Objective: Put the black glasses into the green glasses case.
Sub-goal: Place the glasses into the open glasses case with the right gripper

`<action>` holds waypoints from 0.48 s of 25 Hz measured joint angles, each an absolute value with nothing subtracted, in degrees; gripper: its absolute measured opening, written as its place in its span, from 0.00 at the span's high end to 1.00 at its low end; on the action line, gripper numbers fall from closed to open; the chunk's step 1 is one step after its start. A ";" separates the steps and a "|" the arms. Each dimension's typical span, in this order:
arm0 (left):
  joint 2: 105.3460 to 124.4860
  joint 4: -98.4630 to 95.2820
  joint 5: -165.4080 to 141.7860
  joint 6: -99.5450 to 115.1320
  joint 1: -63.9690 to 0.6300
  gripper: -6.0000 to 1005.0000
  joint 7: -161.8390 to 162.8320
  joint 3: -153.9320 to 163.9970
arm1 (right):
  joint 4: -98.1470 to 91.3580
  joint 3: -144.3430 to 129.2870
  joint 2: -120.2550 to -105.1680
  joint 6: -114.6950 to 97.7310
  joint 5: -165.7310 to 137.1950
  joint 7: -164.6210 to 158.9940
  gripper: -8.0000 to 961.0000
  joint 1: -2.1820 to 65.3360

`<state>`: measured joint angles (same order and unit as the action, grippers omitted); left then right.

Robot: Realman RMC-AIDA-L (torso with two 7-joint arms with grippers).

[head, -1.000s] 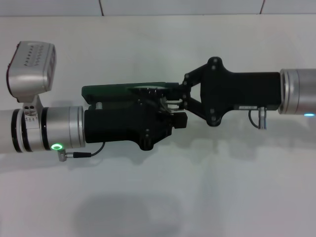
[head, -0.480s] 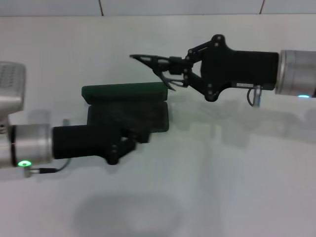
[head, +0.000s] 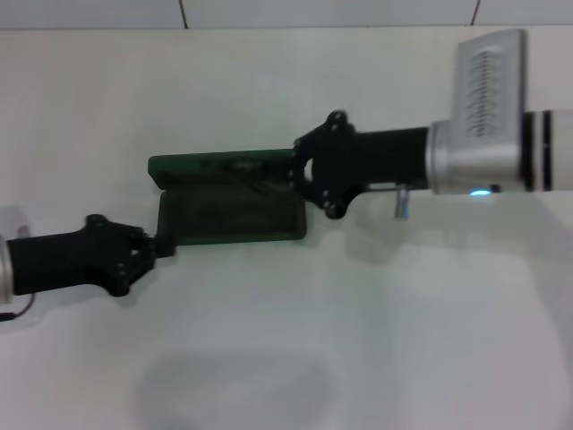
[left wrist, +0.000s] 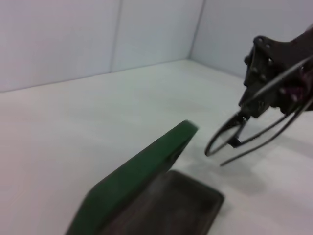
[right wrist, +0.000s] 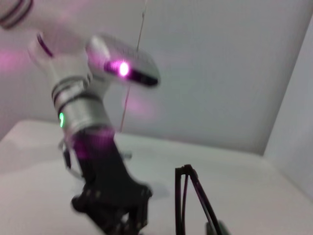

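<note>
The green glasses case [head: 224, 165] lies open mid-table, its lid raised on the far side and its dark-lined tray [head: 233, 217] toward me. My right gripper [head: 297, 176] reaches in from the right at the case's right end, shut on the black glasses [left wrist: 226, 139]. They hang from it over the open case, lenses down, with the thin temple arms [right wrist: 190, 196] trailing back. My left gripper [head: 159, 244] sits low at the tray's near-left corner, off the case. In the head view the glasses barely show against the case.
The white table [head: 385, 340] spreads around the case with nothing else on it. A pale wall [head: 322, 11] runs along the far edge. The left arm [right wrist: 90, 142] stands opposite the right wrist camera.
The right gripper came down from above the case's far side to the case's right end, carrying the glasses, and its wrist turned. The left arm pulled back to the left, off the case.
</note>
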<state>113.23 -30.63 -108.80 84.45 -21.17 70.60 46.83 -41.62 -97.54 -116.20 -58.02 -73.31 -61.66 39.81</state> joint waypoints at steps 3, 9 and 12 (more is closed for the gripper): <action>113.10 -33.01 -108.81 84.23 -19.18 1.00 70.64 46.76 | -41.56 -102.14 -116.19 -53.96 -72.83 -62.96 0.95 41.54; 113.07 -33.82 -108.78 84.32 -17.97 1.00 71.53 46.75 | -41.43 -109.47 -116.18 -45.29 -71.86 -67.34 0.95 45.32; 113.13 -33.85 -108.80 84.43 -17.88 1.00 71.54 46.76 | -40.46 -111.44 -116.19 -43.19 -72.01 -70.15 0.95 47.69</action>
